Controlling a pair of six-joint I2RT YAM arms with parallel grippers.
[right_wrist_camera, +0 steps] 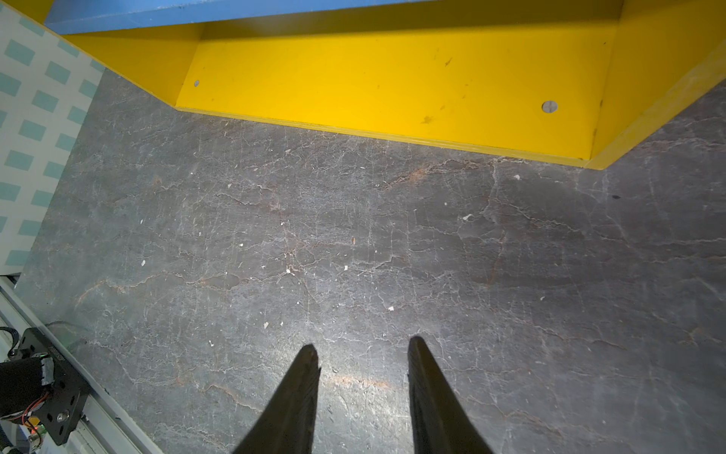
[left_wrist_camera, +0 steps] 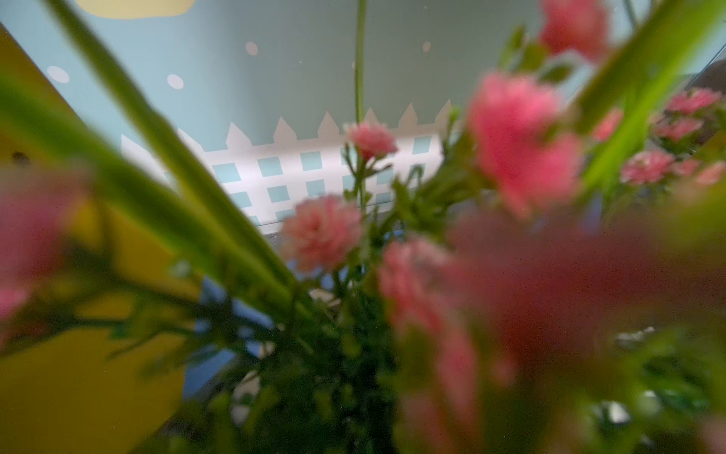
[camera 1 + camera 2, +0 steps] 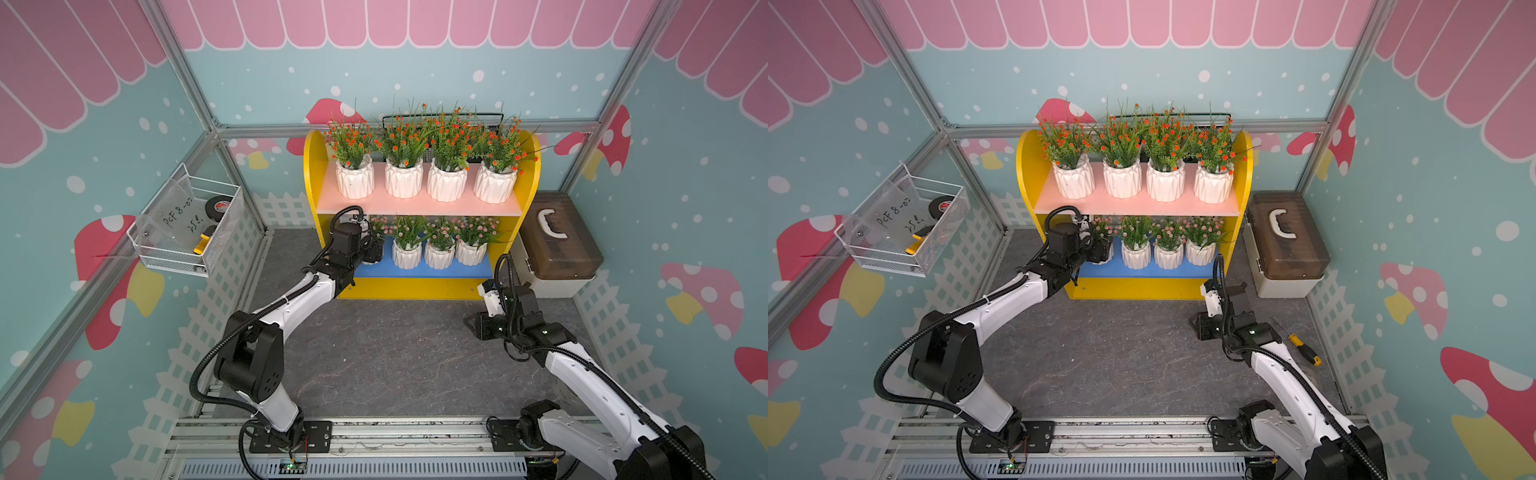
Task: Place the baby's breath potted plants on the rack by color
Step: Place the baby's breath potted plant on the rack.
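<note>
— Where are the plants?
— Four orange-red plants (image 3: pixel 403 176) line the rack's (image 3: pixel 313 166) pink shelf (image 3: pixel 415 205). Three pink plants (image 3: pixel 439 253) stand on the blue shelf (image 3: pixel 424 272), with the fourth pink plant (image 2: pixel 322 232) at its 9 o'clock end
— And the grippers?
— The left gripper (image 3: pixel 371 250) is at that fourth pot, but I cannot tell whether it grips. The right gripper (image 1: pixel 363 342) hangs spread and empty at the rack's 5 o'clock
</note>
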